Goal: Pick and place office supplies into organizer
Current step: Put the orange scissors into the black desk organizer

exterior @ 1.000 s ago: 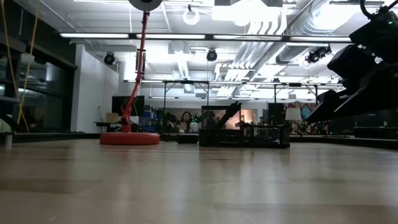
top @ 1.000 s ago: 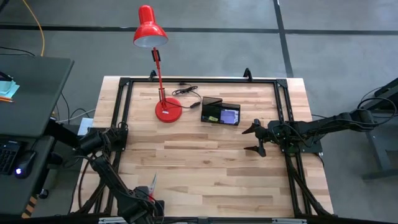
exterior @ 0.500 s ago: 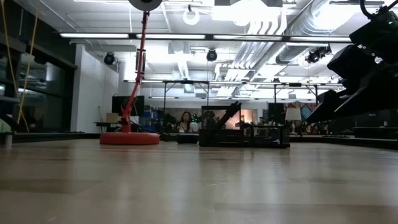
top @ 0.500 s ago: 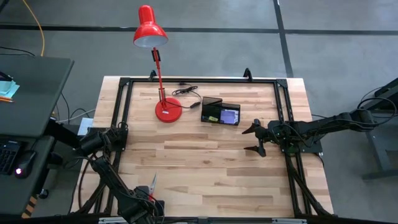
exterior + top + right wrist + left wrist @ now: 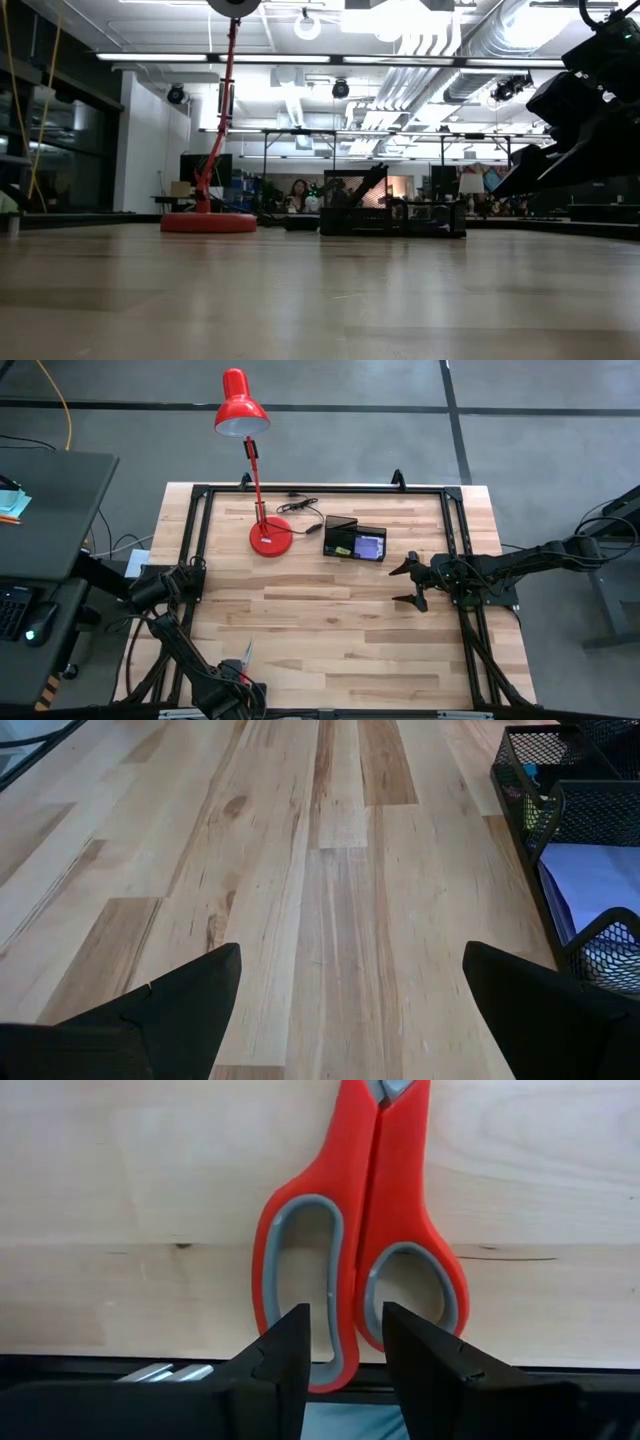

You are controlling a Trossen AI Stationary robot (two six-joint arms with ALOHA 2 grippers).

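The red-handled scissors (image 5: 390, 1230) lie flat at the table's near edge (image 5: 245, 652), and their loop ends reach just past the edge. My left gripper (image 5: 345, 1345) points down over the handles, open only narrowly, with one finger over each loop. The black organizer (image 5: 355, 540) stands at the far middle of the table, with a purple notepad (image 5: 600, 885) in one compartment. My right gripper (image 5: 413, 582) hovers wide open over bare wood, to the near right of the organizer. No loose pens show on the table. My left gripper comes at the scissors from above, one finger (image 5: 290, 1345) over the left loop and the other over the right loop. The loops' inner bars (image 5: 355, 1315) lie between the fingers. A sliver of gap shows on each side, and I cannot tell whether the fingers touch.
A red desk lamp stands with its base (image 5: 270, 537) left of the organizer, its cord (image 5: 300, 506) behind it. A black frame runs around the table top (image 5: 200, 560). Bare wood lies between the scissors and the organizer. A desk with a keyboard stands off the table's left.
My left gripper has stayed over the scissors' handles. The right arm has kept still.
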